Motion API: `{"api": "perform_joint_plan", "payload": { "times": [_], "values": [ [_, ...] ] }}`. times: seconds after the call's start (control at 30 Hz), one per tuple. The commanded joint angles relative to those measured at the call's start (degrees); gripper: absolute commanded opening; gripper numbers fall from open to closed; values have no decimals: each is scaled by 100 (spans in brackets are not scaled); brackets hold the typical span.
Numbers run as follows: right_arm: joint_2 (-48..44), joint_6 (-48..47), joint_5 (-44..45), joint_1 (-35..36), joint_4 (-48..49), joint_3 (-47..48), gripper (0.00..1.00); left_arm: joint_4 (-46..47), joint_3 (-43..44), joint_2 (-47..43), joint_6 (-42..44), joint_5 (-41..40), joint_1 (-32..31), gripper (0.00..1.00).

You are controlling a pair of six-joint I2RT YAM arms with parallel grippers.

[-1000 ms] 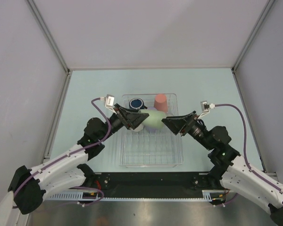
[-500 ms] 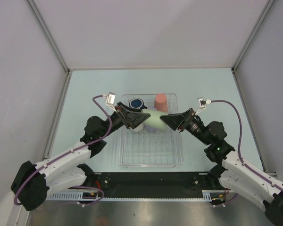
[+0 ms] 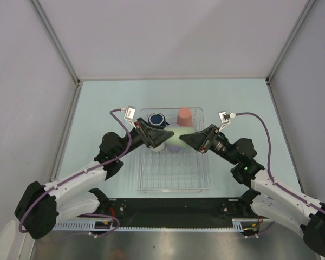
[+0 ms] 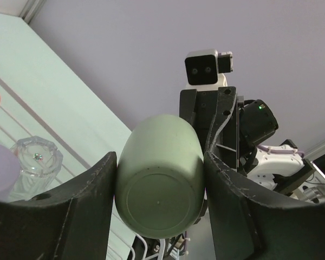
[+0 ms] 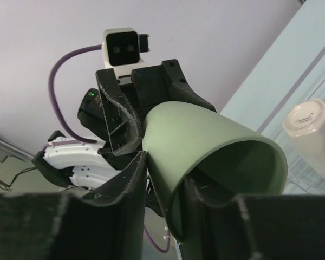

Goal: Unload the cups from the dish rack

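Sage green cup (image 4: 160, 187) hanging on its side in air over far half of dish rack (image 3: 173, 189), btwn both arms. L gripper (image 4: 160, 162) clamping cup body near base. R gripper (image 5: 165, 173) closing on rim wall, one finger inside mouth. Salmon cup (image 3: 184, 117), dk blue mug (image 3: 157, 119), white mug (image 5: 309, 122) sitting in rack.

Left arm (image 3: 81, 176) and right arm (image 3: 276, 190) angle inward, meeting mid-scene. Left gripper (image 4: 160, 184) clamps the sage green tumbler (image 5: 216, 138) by its sides; right gripper (image 5: 165, 174) is closing on its rim wall.
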Motion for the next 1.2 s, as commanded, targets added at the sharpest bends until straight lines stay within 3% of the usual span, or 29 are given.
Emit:
{"api": "perform_joint_plan", "payload": {
  "times": [0.0,0.07,0.13,0.2,0.27,0.33,0.43,0.47,0.5,0.57,0.6,0.67,0.87,0.9,1.0,1.1,1.17],
  "values": [
    [-68,-255,-156,79,-96,239,26,451,89,56,-165,234,-13,0],
    [-103,-299,-42,71,-315,300,53,443,106,56,-148,226,-5,0],
    [-173,-413,28,79,-535,336,59,320,159,48,-104,208,-5,0],
    [-217,-457,55,79,-553,327,50,163,203,30,-34,208,-5,0],
    [-235,-466,64,71,-588,336,30,118,238,56,-7,208,-13,0],
    [-209,-475,46,53,-632,353,0,126,247,83,-24,217,-5,1],
    [-252,-553,116,27,-851,423,0,-40,299,65,10,182,-13,2],
    [-366,-615,186,18,-1000,458,0,-180,352,13,132,147,-5,8],
    [-428,-694,378,9,-1341,563,0,-538,422,-31,221,103,4,29],
    [-690,-992,599,-17,-1782,713,0,-883,633,-128,510,59,13,59],
    [-779,-1107,878,-35,-2297,836,0,-1276,712,-233,607,15,30,85],
    [-911,-1457,1169,-87,-2775,1143,0,-1682,984,-347,888,-187,66,99],
    [-1193,-1828,2074,-448,-4173,1793,0,-2808,1451,-699,1398,-818,171,100],
    [-1158,-1881,2798,-483,-4766,1986,0,-3166,1495,-726,1451,-977,171,100],
    [-580,-2029,4599,-527,-6085,2935,0,-4371,1846,-744,1470,-2005,171,100],
    [544,-2057,5859,-728,-7122,4118,0,-5575,2250,-647,1461,-2893,171,100],
    [1577,-1742,6223,-861,-7670,4850,0,-6172,2374,-638,1382,-3201,171,100]
  ]
}}
